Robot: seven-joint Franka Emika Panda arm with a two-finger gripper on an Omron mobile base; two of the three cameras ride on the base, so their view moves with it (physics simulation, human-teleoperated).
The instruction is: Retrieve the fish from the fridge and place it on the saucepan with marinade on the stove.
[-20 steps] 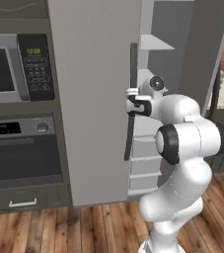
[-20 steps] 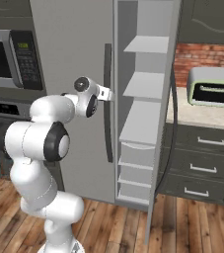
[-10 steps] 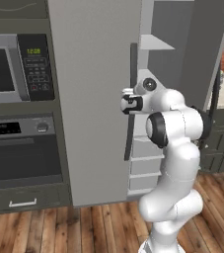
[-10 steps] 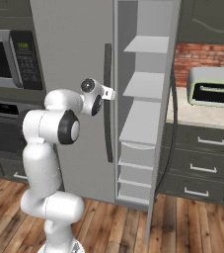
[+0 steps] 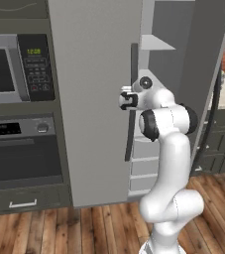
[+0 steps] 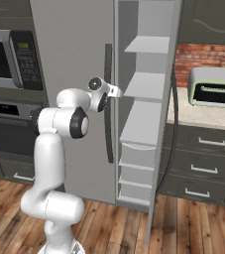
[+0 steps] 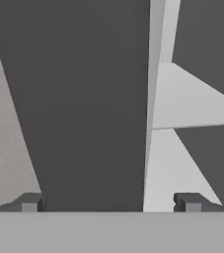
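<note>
I have the arm folded up in front of the fridge [image 6: 69, 30], and the reason it sits there is plain enough: one door [image 6: 166, 124] is swung wide, baring the white shelves [image 6: 148, 44], while the other door is closed, with its long dark handle [image 6: 108, 99] running down the edge next to the opening. The gripper [image 5: 125, 100] sits level with the middle of that handle, right against it in both base views; I judge I am parked here either to pull the closed door or to swing past it into the shelves, and I can't say which from these views. In the hand view the two finger tips [image 7: 29, 202] stand well apart, as wide as they go, with nothing between them but the dark door handle and, off to one side, the pale shelf edges. So the gripper is fully open and holds nothing; whether a finger actually grazes the handle I cannot tell. The fish is nowhere I can make out on the shelves beyond the gripper; it may lie behind the closed door or too deep to spot. A toaster oven [image 6: 215, 89] sits on the tabletop [image 6: 193, 116] well off to the far side of the open door. Retrieval has not yet begun.
</note>
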